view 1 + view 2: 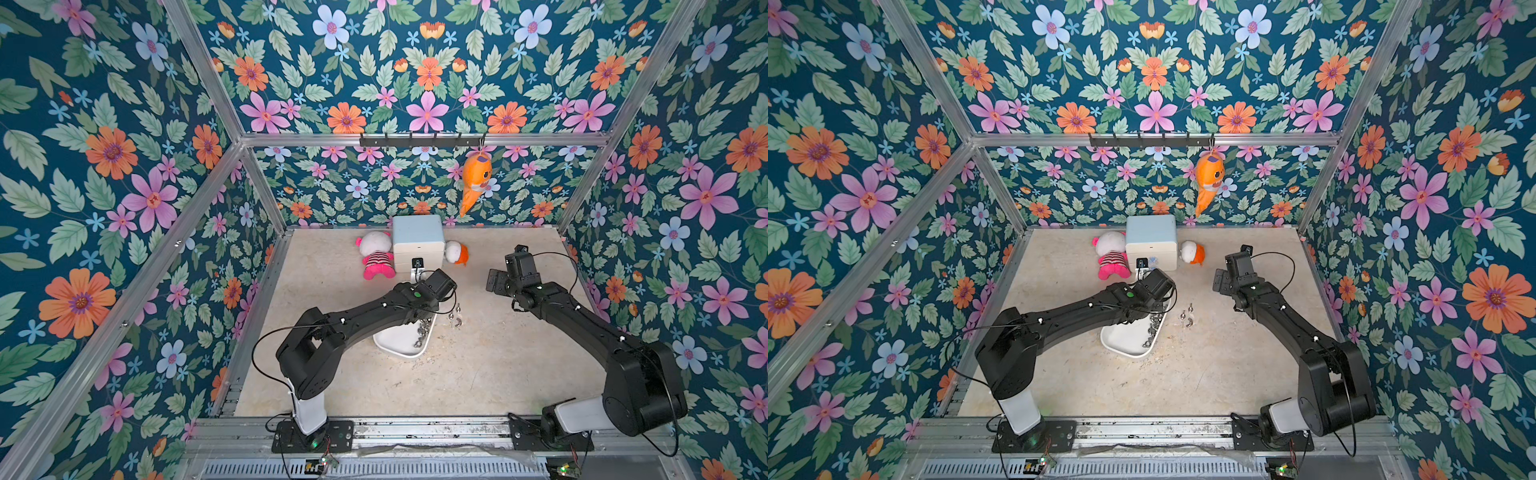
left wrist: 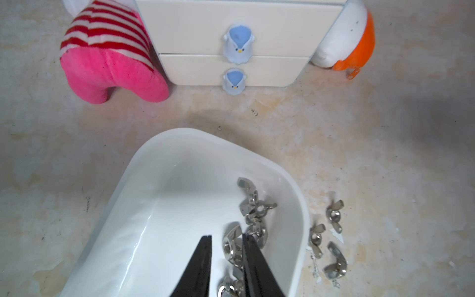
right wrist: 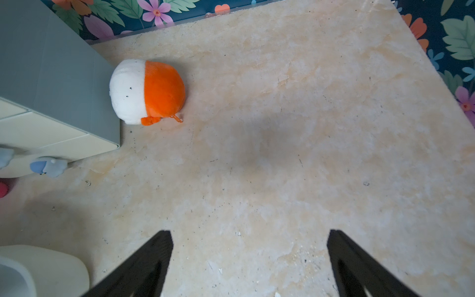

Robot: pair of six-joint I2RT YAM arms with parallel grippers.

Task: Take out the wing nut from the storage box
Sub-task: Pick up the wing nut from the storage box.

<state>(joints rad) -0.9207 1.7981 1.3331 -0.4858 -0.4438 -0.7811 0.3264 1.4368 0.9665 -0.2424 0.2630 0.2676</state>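
Straddling a wing nut (image 2: 230, 246) in the storage box (image 2: 180, 151), left jaws stand narrowly spread for pinching; right jaws spread wide.

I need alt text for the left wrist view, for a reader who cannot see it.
The left gripper, fingers narrowly apart, flanks a wing nut inside a white tray that holds more wing nuts; several others lie on the table beside it. Beyond stand a cream drawer cabinet with a pink striped plush toy and an orange-and-white one at its sides.
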